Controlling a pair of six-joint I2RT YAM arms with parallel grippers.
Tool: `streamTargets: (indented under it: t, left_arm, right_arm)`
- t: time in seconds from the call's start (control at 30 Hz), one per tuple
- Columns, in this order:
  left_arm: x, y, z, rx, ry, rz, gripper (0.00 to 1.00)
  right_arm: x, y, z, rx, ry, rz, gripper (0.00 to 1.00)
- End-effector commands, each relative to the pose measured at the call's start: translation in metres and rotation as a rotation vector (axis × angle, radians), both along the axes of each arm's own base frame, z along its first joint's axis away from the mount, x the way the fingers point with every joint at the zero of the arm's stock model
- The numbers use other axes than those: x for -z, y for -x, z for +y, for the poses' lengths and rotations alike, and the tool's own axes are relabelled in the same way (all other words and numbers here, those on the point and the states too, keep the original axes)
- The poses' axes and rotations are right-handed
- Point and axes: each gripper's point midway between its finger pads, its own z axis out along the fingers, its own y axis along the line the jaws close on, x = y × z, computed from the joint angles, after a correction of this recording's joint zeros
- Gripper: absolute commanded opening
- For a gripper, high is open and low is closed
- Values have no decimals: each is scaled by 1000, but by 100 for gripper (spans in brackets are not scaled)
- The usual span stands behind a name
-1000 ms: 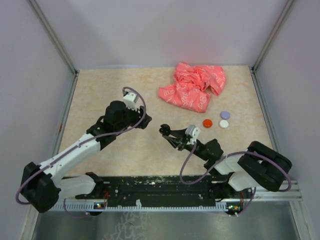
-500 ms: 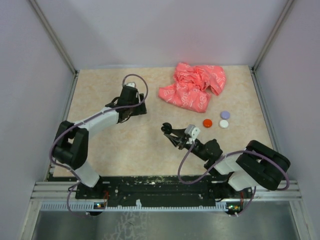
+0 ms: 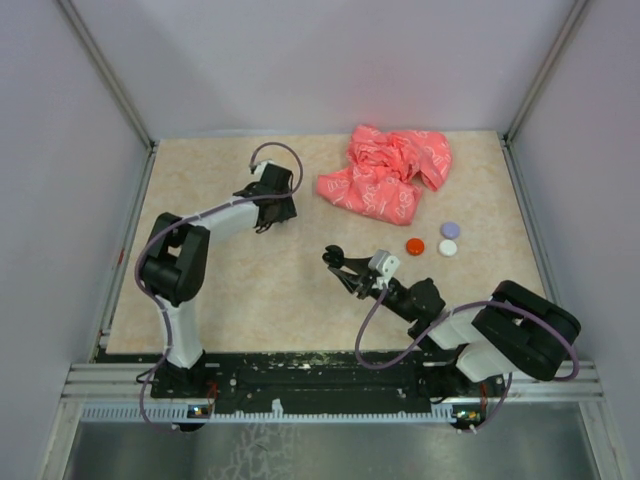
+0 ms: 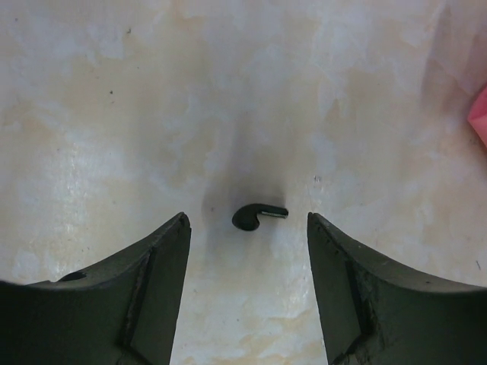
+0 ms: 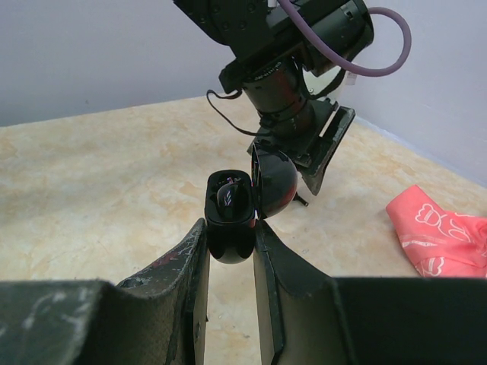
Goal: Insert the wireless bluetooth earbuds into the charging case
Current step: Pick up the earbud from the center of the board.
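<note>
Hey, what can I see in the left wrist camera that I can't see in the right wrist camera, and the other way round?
Only the left wrist view: a clear look at the black earbud lying on the table inside the open left gripper, untouched. Only the right wrist view: the black charging case, lid open, clamped in the right gripper, plus the left gripper seen from outside. Both: the marbled table and part of the pink cloth.
</note>
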Motion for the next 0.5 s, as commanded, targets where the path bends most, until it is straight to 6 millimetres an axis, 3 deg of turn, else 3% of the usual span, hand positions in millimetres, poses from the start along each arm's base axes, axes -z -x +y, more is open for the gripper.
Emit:
streamTargets:
  t: [0.0,0.13,0.47]
  left_arm:
    - [4,-15,6,-60,-45,-2,68]
    - [15,-17,7,-51,-77,40,68]
    - [37,10,23,-36,-193,140,65]
  right_arm:
    - [-10,0,-1,-2,-18,-35,0]
    - [-9,0,0,-4,-15,-36,0]
    - [-10,1,0,-8,-17,-40,0]
